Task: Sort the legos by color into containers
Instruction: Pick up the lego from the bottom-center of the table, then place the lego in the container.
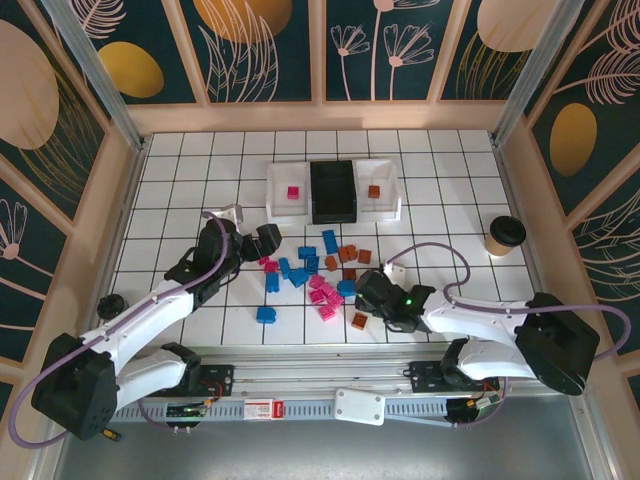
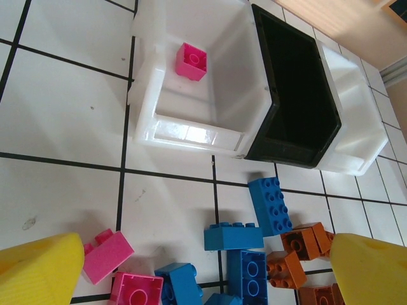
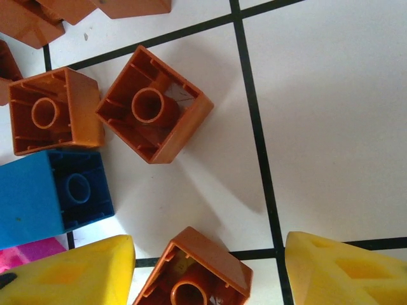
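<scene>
The left gripper's [image 2: 206, 260] yellow fingers [image 2: 38, 270] sit closest to the left wrist lens. They are smooth, blunt wedges cropped by the bottom corners, spread wide with nothing clasped between them. Under them lie the legos [image 2: 233, 236], glossy moulded bricks with round studs: pink at left, blue in the middle, orange-brown at right, several cut off by the lower edge. Beyond stand the containers, touching in a row. First is a translucent white tray [image 2: 191, 135] with one pink brick [image 2: 191, 61] on its floor. Next is a black tray [image 2: 280, 149] whose dark inside is hard to read. Last is a second white tray [image 2: 356, 143], largely hidden behind the black one.

From above, the table [image 1: 180, 180] is white tile with thin black lines. The loose bricks are scattered near the middle, on the near side of the trays. The second white tray holds an orange brick [image 1: 374, 190]. A paper cup [image 1: 505, 236] stands well to the right.

The right gripper [image 3: 210, 267] has yellow fingers with recessed pockets, parted either side of an upturned orange-brown brick [image 3: 191, 273] that the bottom edge cuts off. Bare tile shows between this brick and the right finger, so it is not gripped; whether the left finger touches it I cannot tell. Two more upturned orange-brown bricks beyond show ribbed hollows and central tubes.
</scene>
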### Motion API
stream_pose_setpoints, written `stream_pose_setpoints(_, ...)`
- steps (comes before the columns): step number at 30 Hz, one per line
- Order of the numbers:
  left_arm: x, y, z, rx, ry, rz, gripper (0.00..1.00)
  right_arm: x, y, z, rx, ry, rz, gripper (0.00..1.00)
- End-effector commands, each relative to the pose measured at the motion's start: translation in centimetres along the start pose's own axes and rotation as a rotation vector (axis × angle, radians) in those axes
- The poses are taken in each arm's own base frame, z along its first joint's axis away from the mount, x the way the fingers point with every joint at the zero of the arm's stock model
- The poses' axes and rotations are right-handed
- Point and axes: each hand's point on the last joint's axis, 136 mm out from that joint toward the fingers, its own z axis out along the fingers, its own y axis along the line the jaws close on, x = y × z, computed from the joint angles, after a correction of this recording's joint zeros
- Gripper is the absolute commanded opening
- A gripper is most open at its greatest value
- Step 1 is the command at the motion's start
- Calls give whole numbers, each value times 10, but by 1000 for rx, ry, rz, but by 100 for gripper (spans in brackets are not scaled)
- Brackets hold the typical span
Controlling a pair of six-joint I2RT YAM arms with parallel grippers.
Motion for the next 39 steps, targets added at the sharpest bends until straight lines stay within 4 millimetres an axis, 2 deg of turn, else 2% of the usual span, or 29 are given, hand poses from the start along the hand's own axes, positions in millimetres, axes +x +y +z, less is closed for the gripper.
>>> stream_pose_setpoints(1, -4, -1, -3, 15, -29, -3, 99, -2, 6, 2, 1, -2, 17, 61)
stream_pose_setpoints(5, -4, 1, -3, 5, -29, -1, 99, 6, 4, 7, 6, 30, 11, 55)
stream_pose_setpoints(9, -6, 3, -5, -7, -38, 2, 99, 7, 0, 9, 20, 35, 1, 45)
stream_pose_setpoints(12, -7, 2, -6, -7, -39, 2, 99, 1, 1, 6, 8, 20, -5, 35)
stream_pose_setpoints(15, -7, 2, -7, -9, -37, 6, 99, -14, 6, -3, -20, -16, -20, 29)
stream_pose_setpoints(19, -7, 2, -9, -11, -37, 6, 99, -58, 24, -26, -89, -108, -69, 26)
stream_pose_setpoints(23, -6, 2, -9, -11, -28, 5, 99, -123, 38, -41, -141, -222, -68, 23)
stream_pose_setpoints(26, -4, 2, -9, -8, -25, 0, 99, -175, 47, -39, -147, -303, -58, 23)
stream_pose_setpoints(28, -2, 4, -9, -14, -16, 1, 99, -206, 51, -28, -132, -339, -53, 23)
stream_pose_setpoints(30, 0, 5, -8, -18, -4, 5, 99, -228, 60, -15, -118, -356, -68, 23)
stream_pose_setpoints(31, 2, 5, -8, -20, 1, 4, 99, -246, 53, -5, -85, -366, -52, 23)
stream_pose_setpoints(33, 4, 8, -8, -28, 11, 7, 99, -264, 50, 14, -44, -358, -50, 23)
stream_pose_setpoints(36, 10, 12, -8, -42, 29, 10, 99, -280, 47, 43, -8, -322, -39, 24)
stream_pose_setpoints(39, 15, 16, -8, -50, 42, 10, 99, -294, 48, 59, 9, -315, -27, 31)
